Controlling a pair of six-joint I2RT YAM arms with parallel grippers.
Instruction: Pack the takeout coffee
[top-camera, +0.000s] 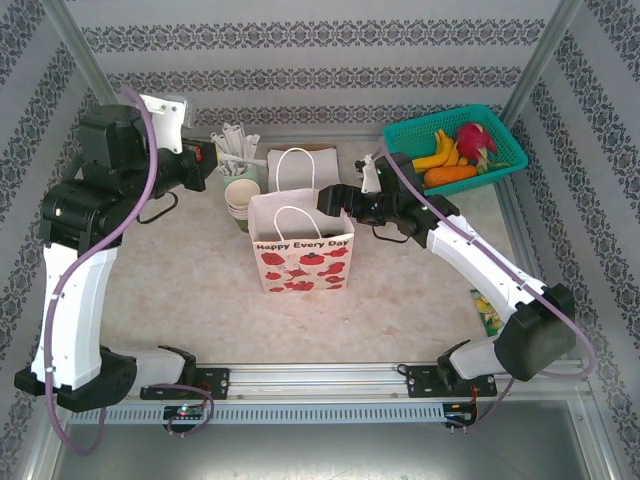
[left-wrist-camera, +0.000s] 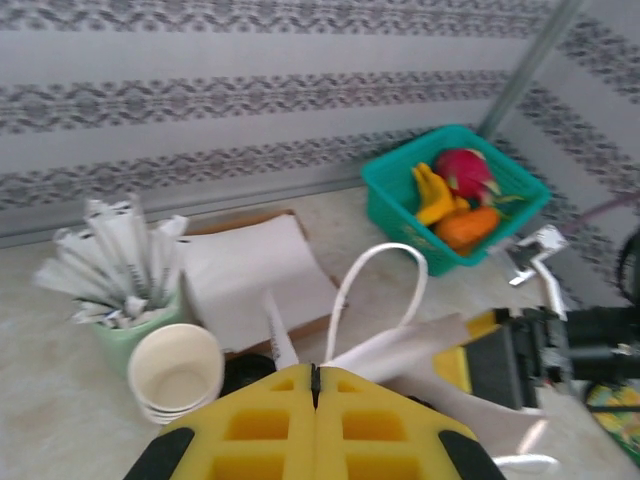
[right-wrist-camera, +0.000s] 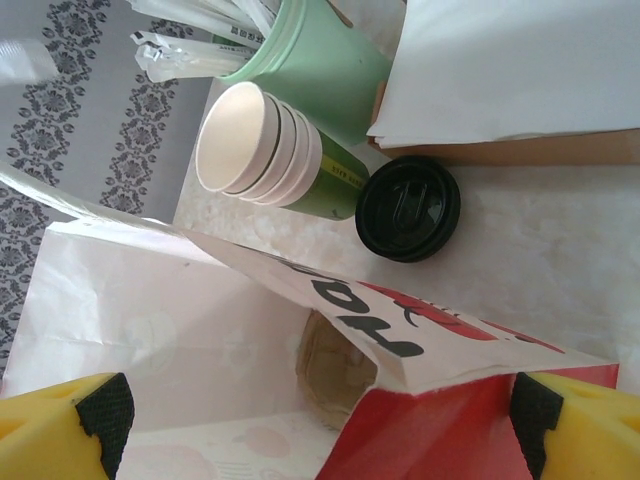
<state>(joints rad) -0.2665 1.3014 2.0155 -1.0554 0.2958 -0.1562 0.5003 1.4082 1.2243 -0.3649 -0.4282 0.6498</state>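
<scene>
Straddling the bag (top-camera: 300, 255) mouth, the right end effector (right-wrist-camera: 320, 415) was released wide; the left end effector (left-wrist-camera: 315, 400) was clenched on a wrapped straw. Empty cups stood stacked on the bench just beyond the bag's far side; the next move likely called for bringing the straw to the bag.

Ahead of the left gripper (left-wrist-camera: 315, 400) a pale grey wall (left-wrist-camera: 250, 80) rises, crossed by level bands of dark ornament. Up and to its right a slanting metal post (left-wrist-camera: 525, 70) marks the corner. Beneath and ahead of the right gripper (right-wrist-camera: 320, 430) lies a beige, marbled table top (right-wrist-camera: 560, 240). Behind both grippers an aluminium rail (top-camera: 320, 375) edges the table, and behind that is what may be brushed sheet metal (top-camera: 320, 450). The light is soft and even, with faint shadows.
</scene>
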